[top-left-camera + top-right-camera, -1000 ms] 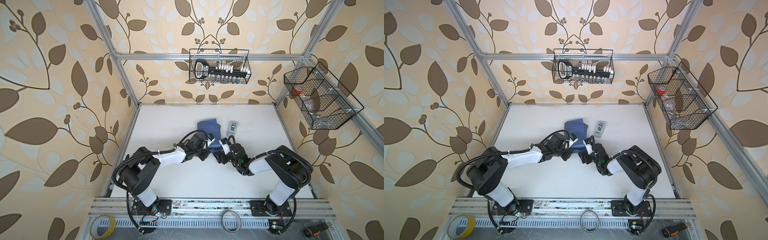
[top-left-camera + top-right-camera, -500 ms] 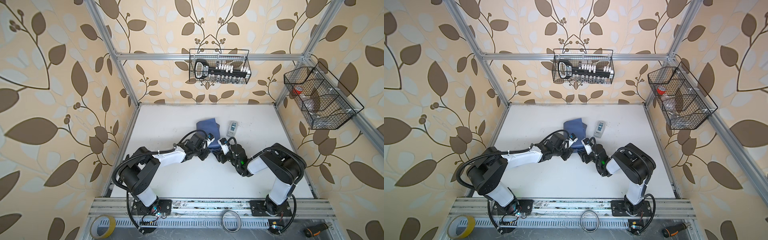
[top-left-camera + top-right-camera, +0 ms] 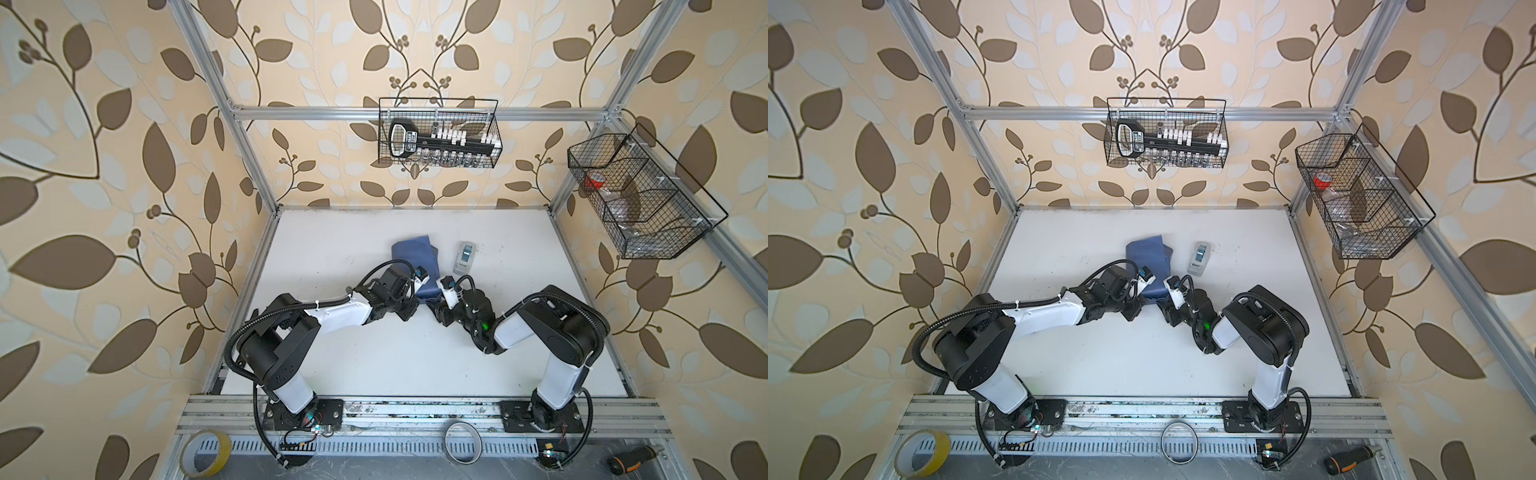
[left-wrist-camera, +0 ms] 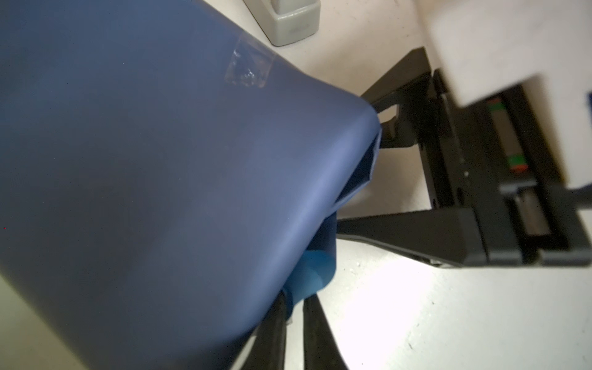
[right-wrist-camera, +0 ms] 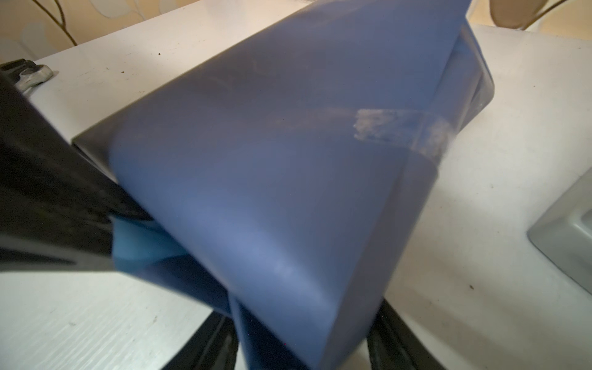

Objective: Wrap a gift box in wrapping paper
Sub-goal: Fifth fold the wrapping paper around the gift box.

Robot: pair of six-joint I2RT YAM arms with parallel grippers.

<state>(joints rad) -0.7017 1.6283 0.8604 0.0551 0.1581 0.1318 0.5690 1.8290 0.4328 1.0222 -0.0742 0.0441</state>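
The wrapping paper [image 3: 413,257] [image 3: 1148,253], slate-blue side out, is folded round the gift box, which is hidden inside it. The parcel lies mid-table. A strip of clear tape [image 4: 250,69] [image 5: 394,128] holds a seam. Both grippers meet at the parcel's near end. My left gripper [image 4: 294,307] [image 3: 417,293] stands open by a narrow gap, with a light-blue flap [image 4: 312,275] of paper at its fingertips. My right gripper [image 5: 301,320] [image 3: 436,297] straddles that end, its fingers [image 5: 384,323] pressed against the paper on both sides.
A grey-white tape dispenser [image 3: 464,257] [image 3: 1199,258] stands just right of the parcel. Wire baskets hang on the back wall [image 3: 438,133] and the right wall [image 3: 640,199]. Tape rolls [image 3: 205,453] [image 3: 462,446] and a screwdriver [image 3: 631,461] lie by the front rail.
My left jaws have parted a little from fully shut. My right jaws have narrowed round the parcel's end, and the right arm's elbow has swung inward.
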